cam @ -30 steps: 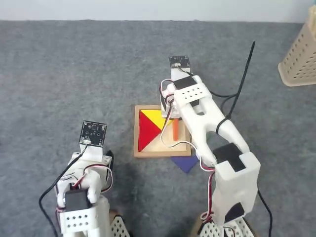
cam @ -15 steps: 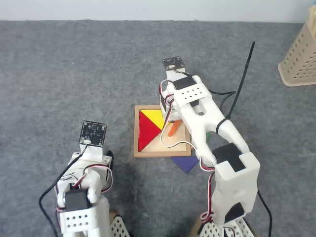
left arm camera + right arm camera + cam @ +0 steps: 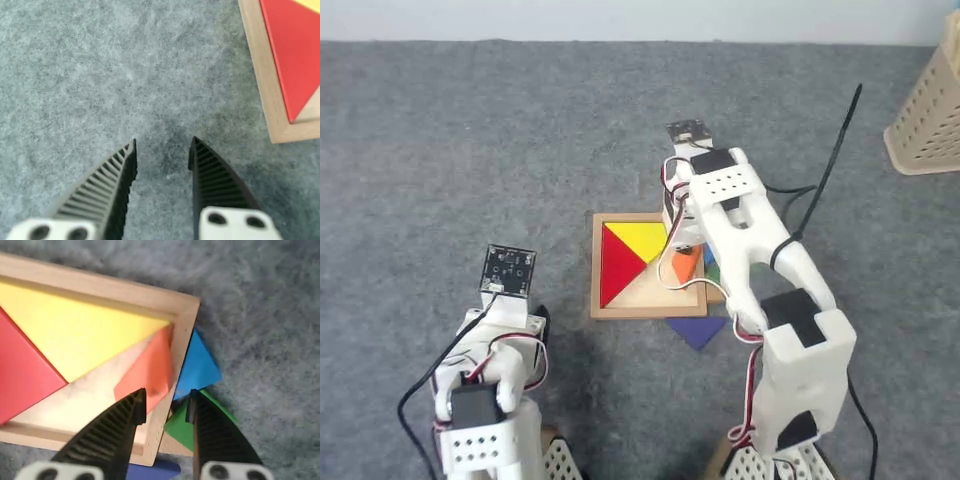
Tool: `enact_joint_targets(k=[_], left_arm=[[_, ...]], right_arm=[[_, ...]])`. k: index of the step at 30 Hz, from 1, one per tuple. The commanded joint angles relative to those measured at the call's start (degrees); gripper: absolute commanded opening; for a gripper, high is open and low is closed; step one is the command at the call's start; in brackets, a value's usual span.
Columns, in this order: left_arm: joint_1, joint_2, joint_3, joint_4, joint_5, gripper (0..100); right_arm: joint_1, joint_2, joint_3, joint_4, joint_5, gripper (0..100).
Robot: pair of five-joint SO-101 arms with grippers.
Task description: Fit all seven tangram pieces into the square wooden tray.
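Though askew, orange piece [image 3: 147,374] beside pincer [image 3: 165,401]

Where the tray and the pieces are lying

We are seeing the tray [image 3: 596,270] sitting in the middle of the table [image 3: 470,150]. Inside it, the left big triangle [image 3: 618,265] is lying along the left wall. The far big triangle [image 3: 645,238] is lying along the far wall and touching it. A smaller piece [image 3: 147,375] is lying by the right wall, under the right gripper [image 3: 166,392]. Just outside that wall, the far little piece [image 3: 197,367] and the near little piece [image 3: 182,426] are lying side by side. The last triangle [image 3: 697,330] is lying on the table in front of the tray's near right corner. The left gripper [image 3: 162,145] is hanging over the table, left of the tray. A basket [image 3: 930,110] is standing at the far right.
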Motion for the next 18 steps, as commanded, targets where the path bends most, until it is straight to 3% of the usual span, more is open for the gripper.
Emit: enact_joint_targets(k=[1,6,15,18], left_arm=[[0.09,-0.35,-0.66,0.26,-0.26,17],[0.09,-0.35,-0.66,0.26,-0.26,17],[0.09,-0.35,-0.66,0.26,-0.26,17],[0.09,-0.35,-0.66,0.26,-0.26,17]], right_arm=[[0.75,-5.58,-2.2,0.48,1.05,13.2],[0.57,-6.02,-2.2,-1.19,3.96,0.0],[0.66,-5.93,-1.32,-4.0,7.21,0.6],[1.01,-6.02,1.67,-9.89,7.47,0.6]])
